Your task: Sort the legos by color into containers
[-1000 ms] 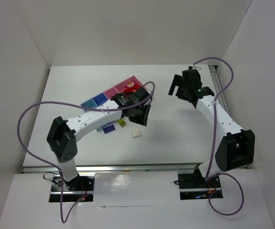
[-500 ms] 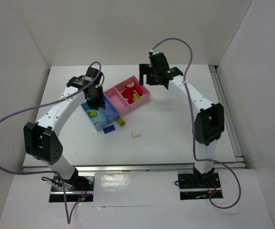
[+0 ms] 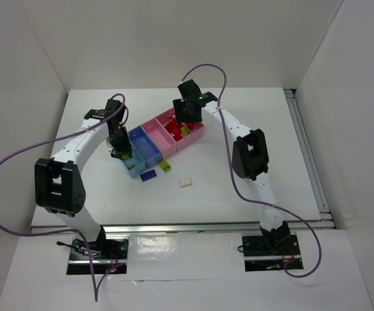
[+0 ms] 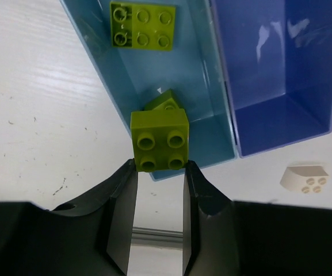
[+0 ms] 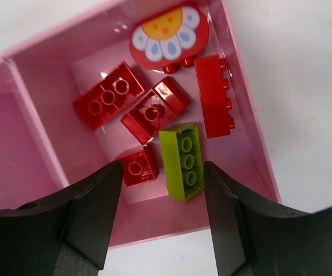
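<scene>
My left gripper (image 4: 159, 168) is shut on a lime green square lego (image 4: 160, 141), held over the near end of the light blue tray (image 4: 203, 86). Two more lime legos (image 4: 142, 26) lie in that tray. My right gripper (image 5: 161, 172) hangs open over the end pink tray (image 5: 243, 123). A long lime lego (image 5: 183, 161) lies upside down between its fingers, untouched as far as I can see. Several red legos (image 5: 108, 95) and a red flower piece (image 5: 168, 31) lie around it. In the top view, purple (image 3: 149, 175), lime (image 3: 165, 166) and white (image 3: 185, 182) legos lie on the table.
The containers stand in a slanted row: light blue (image 3: 135, 170), medium blue (image 3: 144, 144), pink (image 3: 158, 133), pink (image 3: 196, 135). The medium blue tray (image 4: 281, 69) holds nothing. White walls close in the table on three sides.
My right arm swung left across the table to the end pink tray and its jaws narrowed. My left arm moved from the table's middle to the light blue tray, still shut.
</scene>
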`<action>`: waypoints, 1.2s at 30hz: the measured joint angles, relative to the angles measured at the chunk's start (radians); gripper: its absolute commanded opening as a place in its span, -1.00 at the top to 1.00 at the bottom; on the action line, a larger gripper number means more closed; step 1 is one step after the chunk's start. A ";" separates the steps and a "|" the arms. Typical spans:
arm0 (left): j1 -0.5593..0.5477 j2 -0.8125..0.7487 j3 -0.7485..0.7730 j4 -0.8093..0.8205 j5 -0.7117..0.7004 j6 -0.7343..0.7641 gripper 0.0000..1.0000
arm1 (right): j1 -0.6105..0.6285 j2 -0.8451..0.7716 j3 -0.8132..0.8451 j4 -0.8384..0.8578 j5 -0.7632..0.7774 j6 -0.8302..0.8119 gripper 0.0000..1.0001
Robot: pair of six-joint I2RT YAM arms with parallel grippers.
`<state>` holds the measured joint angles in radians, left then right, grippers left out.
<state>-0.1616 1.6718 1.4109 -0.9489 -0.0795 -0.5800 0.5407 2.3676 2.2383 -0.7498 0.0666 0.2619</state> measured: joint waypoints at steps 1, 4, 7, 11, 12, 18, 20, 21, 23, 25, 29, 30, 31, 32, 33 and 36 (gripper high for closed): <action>0.003 -0.002 -0.017 0.005 0.000 0.000 1.00 | 0.000 0.009 0.001 -0.007 0.002 -0.002 -0.31; 0.005 -0.009 -0.063 0.013 0.004 0.000 1.00 | 0.004 0.027 0.002 -0.026 0.009 -0.014 -0.31; 0.011 -0.010 -0.087 0.021 0.008 0.000 1.00 | 0.010 0.035 0.002 -0.032 0.024 -0.027 -0.31; 0.019 -0.010 -0.093 0.043 0.008 0.000 0.88 | 0.019 0.054 0.006 -0.032 0.043 -0.046 -0.31; 0.020 -0.010 -0.093 0.049 0.010 0.000 0.78 | 0.022 0.061 0.008 -0.031 0.049 -0.048 -0.31; 0.023 -0.004 -0.089 0.069 0.022 0.005 -0.14 | 0.033 0.097 0.016 -0.032 0.082 -0.058 -0.18; 0.023 -0.004 -0.088 0.072 0.026 0.006 -0.53 | 0.033 0.100 0.019 -0.034 0.090 -0.064 -0.08; 0.023 -0.003 -0.087 0.072 0.026 0.009 -0.69 | 0.033 0.100 0.021 -0.034 0.093 -0.067 -0.05; 0.023 -0.001 -0.086 0.076 0.026 0.009 -0.72 | 0.033 0.100 0.026 -0.034 0.099 -0.070 0.00; 0.023 0.002 -0.083 0.077 0.026 0.007 -0.72 | 0.034 0.100 0.027 -0.032 0.105 -0.071 0.03; 0.023 0.005 -0.076 0.079 0.026 0.007 -0.72 | 0.042 0.104 0.027 -0.031 0.120 -0.073 0.06; 0.023 0.007 -0.074 0.079 0.026 0.007 -0.72 | 0.044 0.106 0.027 -0.031 0.124 -0.073 0.06; 0.023 0.008 -0.071 0.079 0.026 0.008 -0.72 | 0.046 0.108 0.027 -0.031 0.128 -0.074 0.06; 0.023 0.008 -0.069 0.079 0.026 0.007 -0.72 | 0.048 0.111 0.027 -0.031 0.130 -0.074 0.06; 0.023 0.008 -0.068 0.080 0.026 0.008 -0.70 | 0.050 0.114 0.027 -0.031 0.132 -0.074 0.06; 0.023 0.008 -0.066 0.079 0.026 0.010 -0.70 | 0.053 0.121 0.028 -0.030 0.138 -0.077 0.24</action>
<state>-0.1387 1.6798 1.3449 -0.8700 -0.0536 -0.5705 0.5934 2.4886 2.2662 -0.7799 0.2043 0.1852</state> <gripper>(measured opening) 0.851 0.422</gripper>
